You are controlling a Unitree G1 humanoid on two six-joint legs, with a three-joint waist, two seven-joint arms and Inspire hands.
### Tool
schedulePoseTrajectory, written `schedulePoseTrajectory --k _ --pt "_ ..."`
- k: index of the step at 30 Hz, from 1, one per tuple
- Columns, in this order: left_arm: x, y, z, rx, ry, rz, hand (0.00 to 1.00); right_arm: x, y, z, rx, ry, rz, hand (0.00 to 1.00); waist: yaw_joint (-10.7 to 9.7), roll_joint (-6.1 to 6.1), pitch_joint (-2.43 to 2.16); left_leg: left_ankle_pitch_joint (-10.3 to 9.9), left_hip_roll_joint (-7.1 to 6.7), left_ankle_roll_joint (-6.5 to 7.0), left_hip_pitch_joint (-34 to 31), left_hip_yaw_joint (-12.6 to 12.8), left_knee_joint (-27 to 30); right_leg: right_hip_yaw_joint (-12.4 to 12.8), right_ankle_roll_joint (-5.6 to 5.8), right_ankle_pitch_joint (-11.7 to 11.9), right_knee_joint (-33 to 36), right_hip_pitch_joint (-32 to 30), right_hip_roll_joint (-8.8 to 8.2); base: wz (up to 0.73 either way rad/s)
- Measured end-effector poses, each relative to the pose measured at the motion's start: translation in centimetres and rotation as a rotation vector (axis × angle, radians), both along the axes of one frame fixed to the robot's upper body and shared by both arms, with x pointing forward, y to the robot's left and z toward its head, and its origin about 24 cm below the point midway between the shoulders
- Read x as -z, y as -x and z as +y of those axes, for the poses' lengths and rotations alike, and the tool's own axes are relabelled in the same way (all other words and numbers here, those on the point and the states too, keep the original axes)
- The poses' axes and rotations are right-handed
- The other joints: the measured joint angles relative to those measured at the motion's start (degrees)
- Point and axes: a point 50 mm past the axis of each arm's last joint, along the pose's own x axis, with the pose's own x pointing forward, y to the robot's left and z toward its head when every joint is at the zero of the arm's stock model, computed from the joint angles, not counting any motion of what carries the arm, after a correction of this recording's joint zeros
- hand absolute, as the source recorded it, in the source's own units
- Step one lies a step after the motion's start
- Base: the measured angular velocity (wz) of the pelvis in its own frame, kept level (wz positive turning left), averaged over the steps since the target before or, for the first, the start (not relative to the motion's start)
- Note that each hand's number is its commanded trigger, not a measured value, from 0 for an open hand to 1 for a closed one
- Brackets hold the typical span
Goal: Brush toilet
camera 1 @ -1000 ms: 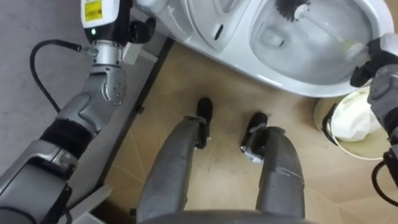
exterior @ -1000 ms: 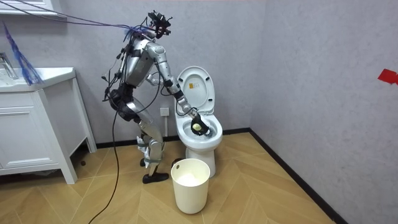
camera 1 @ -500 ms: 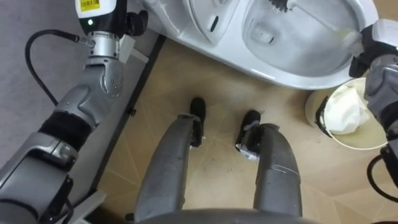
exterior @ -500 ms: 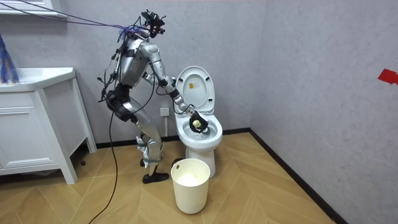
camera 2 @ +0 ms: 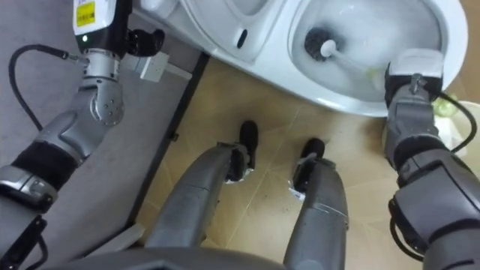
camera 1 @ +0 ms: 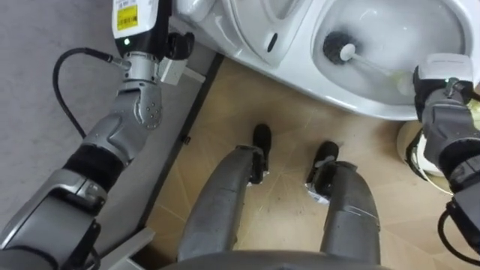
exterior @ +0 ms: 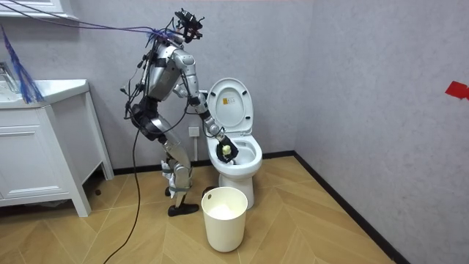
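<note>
Black-headed brush (camera 1: 343, 52) sits inside the white toilet bowl (camera 1: 300, 61).

Bathroom, home-type. White toilet (exterior: 236, 160) against the back wall, seat & lid (exterior: 230, 105) up, toilet brush (camera 1: 341, 51) head-down in the bowl. White vanity cabinet (exterior: 40, 158) w/ panelled doors & pale top on the room view's left. Round white waste bin (exterior: 224, 218) on the floor (exterior: 315, 227) just in front of the toilet. Plain grey walls (exterior: 366, 88), dark skirting (exterior: 343, 209), herringbone wood-look flooring.
</note>
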Motion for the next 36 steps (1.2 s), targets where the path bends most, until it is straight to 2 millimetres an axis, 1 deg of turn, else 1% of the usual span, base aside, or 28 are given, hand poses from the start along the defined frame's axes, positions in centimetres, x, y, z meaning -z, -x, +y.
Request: schedulePoseTrajectory --k 2,4,6,7,10,11,12,13,14,15,16,17,18,19,20,21,24,25,26,27,28,30,31,32,33,34,35,36 --pt "0.3 0.3 0.2 -0.006 0.009 -0.002 0.0 0.3 0.3 0.0 -0.004 0.0 0.002 1.0 -0.41 -0.01 0.0 -0.15 0.26 -0.06 0.29 0.0 -0.06 -0.02 0.02 -0.04 -0.43 0.46 0.26 0.0" --pt "0.4 0.5 0.5 -0.006 0.009 -0.003 0.0 0.4 0.5 -0.1 -0.009 0.008 0.001 1.0 -0.35 -0.04 -0.01 -0.15 0.35 -0.07 0.48 0.03 -0.32 -0.14 -0.01 0.0 -0.78 0.68 0.26 0.0" --pt "0.4 0.5 0.6 -0.002 0.008 -0.003 0.0 -0.1 0.4 -0.6 -0.007 0.024 -0.012 1.0 -0.11 -0.09 0.0 -0.15 0.32 -0.06 0.6 0.06 -0.14 -0.06 -0.01 0.0 -0.76 0.82 0.18 -0.02" --pt "0.3 0.4 0.4 0.001 0.014 -0.005 0.0 -0.3 0.3 -1.0 -0.011 0.034 -0.015 1.0 0.38 -0.14 0.03 -0.15 0.31 -0.04 0.52 0.14 0.24 0.01 0.0 -0.02 -0.53 0.75 -0.1 -0.04" --pt "-0.2 0.0 0.2 0.009 0.009 -0.016 0.0 -1.0 0.2 -2.2 0.023 0.006 -0.045 1.0 0.78 -1.02 0.08 -0.12 -0.23 0.0 -0.03 0.59 0.75 0.31 0.04 -0.75 1.3 -0.37 -1.04 0.04" --pt "-0.5 -0.2 0.1 0.013 0.005 -0.025 0.0 -1.2 0.2 -2.6 0.056 -0.029 -0.059 1.0 0.89 -2.09 0.04 -0.11 -0.52 0.02 -0.42 0.81 0.96 0.42 -0.14 -1.11 2.48 -1.28 -1.66 0.1" --pt "-0.7 -0.3 0.3 0.011 -0.002 -0.034 0.0 -1.5 -0.1 -2.7 0.088 -0.079 -0.088 1.0 0.53 -3.05 0.08 -0.04 -0.7 0.12 -0.99 0.79 1.36 0.49 -0.19 -1.35 3.35 -2.05 -1.95 0.1" --pt "-0.9 -0.4 0.3 0.01 -0.006 -0.041 0.0 -1.7 -0.2 -2.8 0.106 -0.11 -0.106 1.0 0.23 -3.67 0.04 0.0 -0.92 0.16 -1.2 0.82 1.36 0.51 -0.24 -1.54 3.95 -2.51 -2.28 0.18" --pt "-1.2 -0.4 0.6 0.004 -0.017 -0.058 0.0 -2.3 -0.7 -2.8 0.138 -0.168 -0.16 1.0 -0.75 -4.68 0.03 0.22 -1.45 0.31 -1.78 0.83 1.62 0.57 -0.21 -2.04 5.18 -3.36 -2.98 0.22" --pt "-1.4 -0.5 0.8 -0.003 -0.028 -0.07 0.0 -3.3 -1.4 -3.0 0.177 -0.22 -0.233 1.0 -1.52 -5.41 0.04 0.41 -1.79 0.44 -2.22 0.82 1.83 0.62 -0.13 -2.23 5.9 -3.99 -3.38 0.18" --pt "-1.5 -0.6 0.9 -0.008 -0.033 -0.076 0.0 -3.9 -1.9 -3.0 0.187 -0.231 -0.263 1.0 -1.86 -5.72 0.09 0.49 -1.87 0.47 -2.34 0.84 1.94 0.69 -0.11 -2.24 6.07 -4.16 -3.47 0.05" --pt "-1.6 -0.6 1.1 -0.02 -0.039 -0.081 0.0 -4.9 -2.5 -3.3 0.203 -0.23 -0.295 1.0 -2.3 -6.48 -0.01 0.55 -1.86 0.53 -2.51 0.91 2.25 1.13 -0.02 -2.21 6.28 -4.44 -3.3 -0.08" --pt "-1.8 -0.7 1.2 -0.03 -0.044 -0.089 0.0 -5.5 -2.9 -3.4 0.199 -0.223 -0.31 1.0 -2.41 -7.56 0.02 0.56 -1.71 0.53 -2.59 1.11 2.46 1.59 0.1 -2.09 6.37 -4.67 -3.06 -0.11" --pt "-1.8 -0.7 1.3 -0.034 -0.051 -0.093 0.0 -5.7 -3.0 -3.3 0.194 -0.224 -0.316 1.0 -2.54 -8.14 0.08 0.56 -1.67 0.53 -2.63 1.23 2.56 1.7 0.09 -2.06 6.51 -4.8 -3.07 -0.09" --pt "-1.9 -0.7 1.5 -0.043 -0.055 -0.096 0.0 -6.0 -3.3 -3.1 0.183 -0.23 -0.328 1.0 -3.2 -9.17 0.07 0.61 -1.7 0.61 -2.63 1.54 2.67 1.88 0.11 -2.05 6.93 -4.99 -3.24 0.0" --pt "-2.0 -0.7 1.6 -0.051 -0.057 -0.098 0.0 -6.1 -3.4 -2.9 0.165 -0.227 -0.331 1.0 -3.83 -9.5 0.03 0.64 -1.72 0.67 -2.64 1.55 2.86 1.79 0.2 -2.02 7.08 -4.92 -3.33 0.0" --pt "-2.2 -0.9 1.6 -0.053 -0.061 -0.095 0.0 -6.3 -3.8 -2.4 0.123 -0.2 -0.333 1.0 -3.82 -9.47 0.05 0.32 -1.65 0.73 -2.95 1.79 2.8 1.88 0.72 -1.65 7.06 -5.22 -3.32 -0.07" --pt "-2.1 -0.9 1.6 -0.055 -0.067 -0.093 0.0 -6.3 -3.9 -2.2 0.113 -0.199 -0.334 1.0 -3.78 -9.42 0.05 0.32 -1.63 0.74 -2.91 1.95 2.79 1.91 0.76 -1.55 7.08 -5.26 -3.31 -0.12" --pt "-2.0 -0.9 1.7 -0.062 -0.078 -0.084 0.0 -6.1 -4.1 -1.5 0.086 -0.186 -0.327 1.0 -3.83 -9.1 0.08 0.33 -1.57 0.77 -2.75 2.1 2.83 1.74 0.61 -1.33 7.01 -5.04 -3.18 -0.06" --pt "-2.0 -1.0 1.6 -0.064 -0.077 -0.08 0.0 -5.9 -4.2 -0.9 0.058 -0.166 -0.319 1.0 -3.7 -8.14 0.21 0.18 -1.33 0.94 -2.69 1.8 3.37 1.43 0.5 -1.13 6.75 -4.52 -2.91 -0.04" --pt "-1.9 -1.0 1.6 -0.063 -0.078 -0.074 0.0 -5.8 -4.3 -0.6 0.043 -0.155 -0.315 1.0 -3.61 -7.66 0.2 0.11 -1.2 0.96 -2.72 1.71 3.55 1.57 0.52 -0.98 6.56 -4.4 -2.6 0.0" --pt "-1.5 -0.9 1.2 -0.062 -0.066 -0.05 0.0 -5.1 -4.0 0.1 0.001 -0.093 -0.289 1.0 -3.23 -4.93 0.17 0.12 -0.93 0.95 -2.75 1.09 3.38 0.9 1.19 -0.47 4.98 -3.54 -2.08 -0.02" --pt "-1.4 -0.9 1.1 -0.062 -0.066 -0.045 0.0 -4.7 -3.7 0.2 -0.002 -0.082 -0.275 1.0 -3.08 -4.51 0.11 0.12 -0.92 0.96 -2.69 1.16 3.27 0.95 1.26 -0.41 4.83 -3.49 -2.03 -0.11" --pt "-1.1 -0.7 1.1 -0.064 -0.064 -0.036 0.0 -3.9 -3.3 0.8 -0.015 -0.086 -0.259 1.0 -2.41 -3.85 0.08 0.09 -0.67 1.0 -2.57 1.43 3.05 0.94 1.27 -0.06 4.28 -3.42 -1.69 -0.18" --pt "-0.9 -0.7 0.9 -0.066 -0.056 -0.029 0.0 -3.2 -3.0 1.3 -0.024 -0.078 -0.232 1.0 -2.03 -2.9 0.24 0.08 -0.29 1.01 -2.39 1.55 2.87 0.92 1.12 0.4 3.43 -3.01 -1.35 -0.17" --pt "-0.8 -0.7 0.8 -0.064 -0.052 -0.027 0.0 -2.8 -2.8 1.5 -0.028 -0.073 -0.213 1.0 -1.9 -2.36 0.22 0.08 -0.2 1.0 -2.31 1.51 2.75 0.76 1.09 0.52 3.12 -2.84 -1.23 -0.12" --pt "-0.7 -0.6 0.6 -0.062 -0.043 -0.022 0.0 -2.0 -2.4 2.0 -0.035 -0.063 -0.167 1.0 -1.37 -1.67 0.17 0.07 -0.11 0.99 -2.09 1.61 2.51 0.7 1.01 0.61 2.83 -2.69 -1.1 -0.04" --pt "-0.6 -0.6 0.3 -0.058 -0.035 -0.019 0.0 -1.3 -1.9 2.0 -0.017 -0.061 -0.126 1.0 -0.77 -1.08 0.11 0.07 -0.03 0.98 -1.96 1.72 2.24 0.72 0.99 0.61 2.68 -2.65 -1.05 -0.07"
